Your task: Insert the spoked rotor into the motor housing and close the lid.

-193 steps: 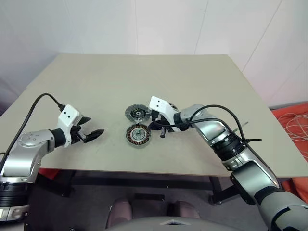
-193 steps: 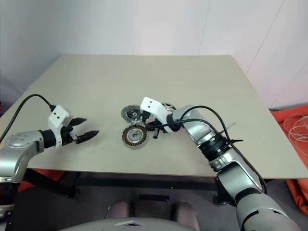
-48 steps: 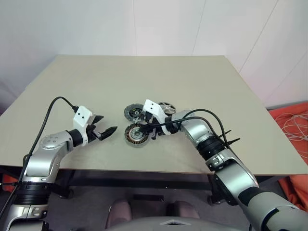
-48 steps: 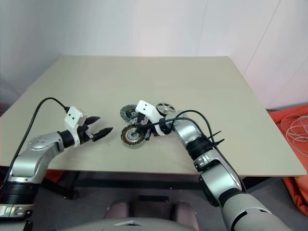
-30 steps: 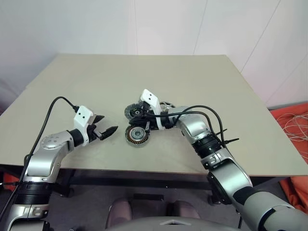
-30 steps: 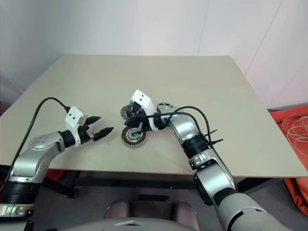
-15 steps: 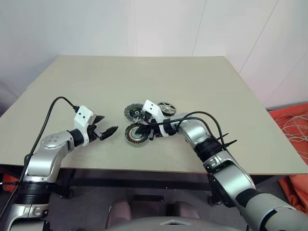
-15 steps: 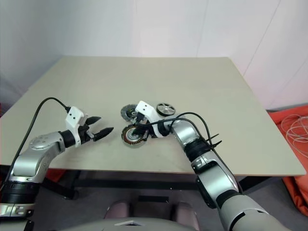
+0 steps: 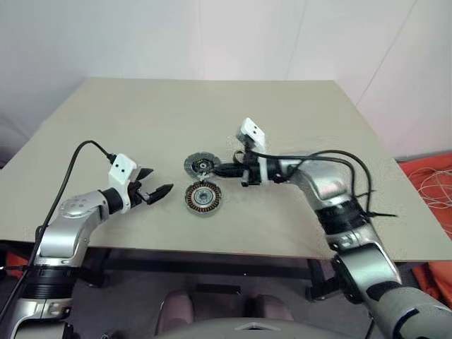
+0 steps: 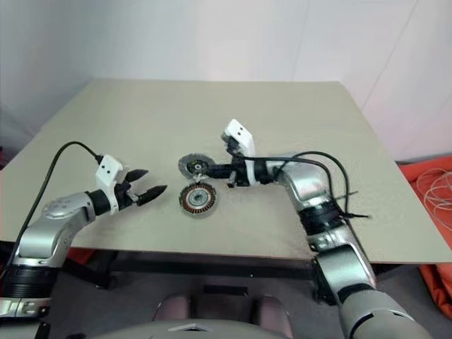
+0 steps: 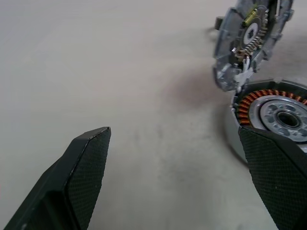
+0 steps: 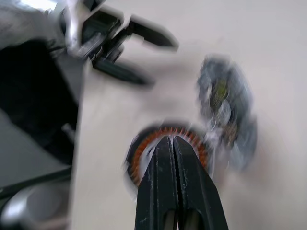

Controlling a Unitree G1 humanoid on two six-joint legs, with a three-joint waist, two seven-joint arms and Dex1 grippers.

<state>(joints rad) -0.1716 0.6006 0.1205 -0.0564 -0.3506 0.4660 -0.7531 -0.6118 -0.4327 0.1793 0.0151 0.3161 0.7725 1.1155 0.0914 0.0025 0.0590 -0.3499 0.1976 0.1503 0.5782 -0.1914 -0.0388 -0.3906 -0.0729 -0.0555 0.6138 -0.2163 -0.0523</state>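
The motor housing (image 9: 203, 198), with its ring of copper windings and silver hub, lies flat near the table's front middle. Just behind it sits the lid (image 9: 198, 165), ribbed side up. My right gripper (image 9: 216, 171) is shut and empty, pointing left, with its tips at the lid's right edge. The right wrist view looks along the shut fingers (image 12: 171, 163) to the housing (image 12: 144, 148) and the lid (image 12: 226, 112). My left gripper (image 9: 159, 191) hovers open and empty left of the housing (image 11: 276, 109). The spoked rotor is hidden behind my right hand.
The beige table (image 9: 127, 120) reaches to a white wall behind it. Black cables loop off both forearms. An orange cloth with white cord (image 9: 431, 176) lies on the floor at the right.
My right gripper has swung right and up, off the housing, and now covers the spot where the spoked rotor showed. The left arm has shifted a little to the right.
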